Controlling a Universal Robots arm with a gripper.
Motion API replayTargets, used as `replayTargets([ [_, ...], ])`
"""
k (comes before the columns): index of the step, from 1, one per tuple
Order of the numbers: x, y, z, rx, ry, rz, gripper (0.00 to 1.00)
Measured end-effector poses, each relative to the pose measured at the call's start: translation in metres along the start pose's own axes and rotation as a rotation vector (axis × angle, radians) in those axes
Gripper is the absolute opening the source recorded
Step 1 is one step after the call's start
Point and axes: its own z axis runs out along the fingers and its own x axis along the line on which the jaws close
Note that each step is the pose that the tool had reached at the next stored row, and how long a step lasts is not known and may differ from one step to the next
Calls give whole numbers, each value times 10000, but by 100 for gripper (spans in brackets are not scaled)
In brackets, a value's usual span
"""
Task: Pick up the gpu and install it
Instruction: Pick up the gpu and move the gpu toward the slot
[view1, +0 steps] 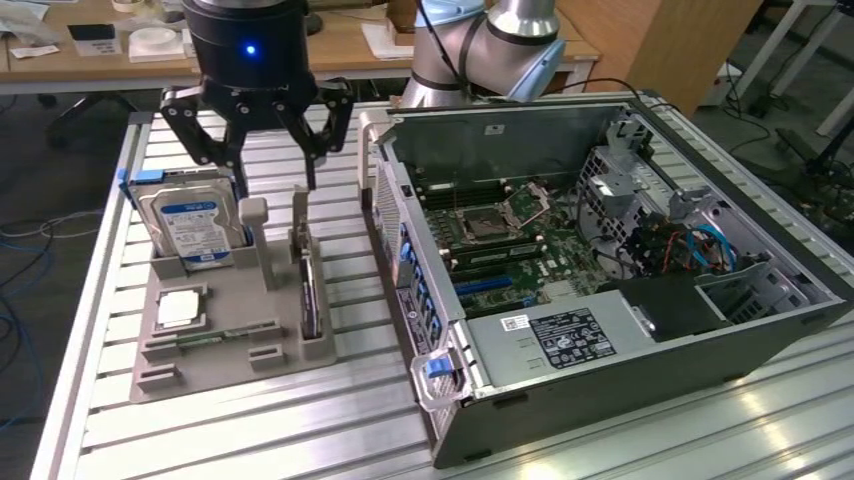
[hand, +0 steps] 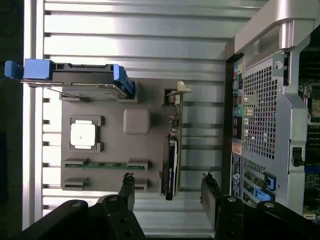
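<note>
The gpu (view1: 310, 292) is a thin black card standing on edge in a slot of the grey holder tray (view1: 230, 372), its silver bracket end pointing to the back of the table. From above, the wrist view shows the gpu (hand: 171, 167) as a narrow dark strip. My gripper (view1: 267, 165) hangs open above the tray, higher than the card and clear of it. In the wrist view the gripper (hand: 168, 178) has one black fingertip (hand: 128, 181) on each side of the card's near end. Nothing is held.
The tray also holds an upright hard drive (view1: 198, 228) with blue rails, a processor chip (view1: 180, 308) and a green memory stick (view1: 220, 335). An open computer case (view1: 601, 270) lies close on the exterior view's right of the tray, motherboard exposed. All rests on a slatted aluminium table (view1: 267, 440).
</note>
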Motion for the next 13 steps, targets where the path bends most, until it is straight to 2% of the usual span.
replayTargets([
  [13, 1, -6, 117, 0, 2, 0, 65],
])
